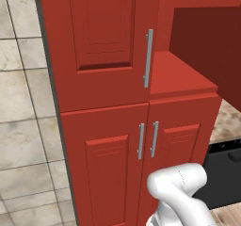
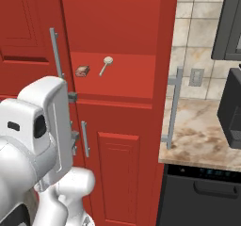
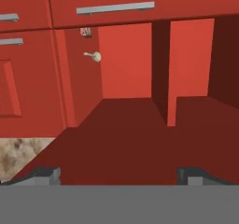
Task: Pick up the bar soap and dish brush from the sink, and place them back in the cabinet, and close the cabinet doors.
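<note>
The cabinet [image 2: 117, 86] looked glossy, smooth red; its door handles [image 1: 148, 58] showed brushed silver metal; the counter [image 2: 202, 135] beside it read as mottled beige stone.

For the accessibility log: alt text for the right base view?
A small orange-brown bar soap and a pale round-headed dish brush lie side by side on a shelf of the open tall glossy red cabinet, behind the robot's white arm.

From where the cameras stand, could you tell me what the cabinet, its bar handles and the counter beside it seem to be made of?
The cabinet looks like painted or lacquered board, solid red with a soft sheen and routed panels. Its bar handle looks like brushed metal, silver-grey with pale highlights. The counter looks like polished stone or a laminate imitating it, mottled beige and brown. As the scene is rendered, these are looks only.
</note>
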You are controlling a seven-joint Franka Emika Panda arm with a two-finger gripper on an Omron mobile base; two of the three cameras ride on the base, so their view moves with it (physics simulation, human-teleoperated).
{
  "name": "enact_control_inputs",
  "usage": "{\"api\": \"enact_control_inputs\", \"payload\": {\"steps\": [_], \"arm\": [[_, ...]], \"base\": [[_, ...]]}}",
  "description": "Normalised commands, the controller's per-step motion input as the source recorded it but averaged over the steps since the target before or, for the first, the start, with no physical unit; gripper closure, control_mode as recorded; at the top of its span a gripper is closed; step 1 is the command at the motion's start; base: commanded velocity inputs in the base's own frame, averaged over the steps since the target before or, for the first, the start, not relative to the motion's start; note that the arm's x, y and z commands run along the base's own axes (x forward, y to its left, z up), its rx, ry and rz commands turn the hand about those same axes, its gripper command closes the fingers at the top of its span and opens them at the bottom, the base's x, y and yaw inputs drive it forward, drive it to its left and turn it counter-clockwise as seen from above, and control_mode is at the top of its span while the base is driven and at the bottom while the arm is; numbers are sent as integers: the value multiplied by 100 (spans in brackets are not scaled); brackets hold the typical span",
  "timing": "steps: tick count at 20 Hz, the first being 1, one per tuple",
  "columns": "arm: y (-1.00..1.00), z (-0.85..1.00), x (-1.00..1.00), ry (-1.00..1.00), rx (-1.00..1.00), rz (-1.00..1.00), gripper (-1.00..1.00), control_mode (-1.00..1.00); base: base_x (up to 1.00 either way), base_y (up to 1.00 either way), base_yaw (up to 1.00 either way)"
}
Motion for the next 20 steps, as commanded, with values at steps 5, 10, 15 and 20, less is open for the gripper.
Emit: {"api": "enact_control_inputs", "payload": {"steps": [5,10,15,20], "arm": [[-34,-6,-11,0,0,0,-100,-100],[-31,-15,0,-1,0,2,-100,-100],[-30,-17,0,-1,0,1,-100,-100],[-29,-16,0,-1,0,0,-100,-100]], "base": [[0,0,0],[0,0,0],[0,0,0],[0,0,0]]}}
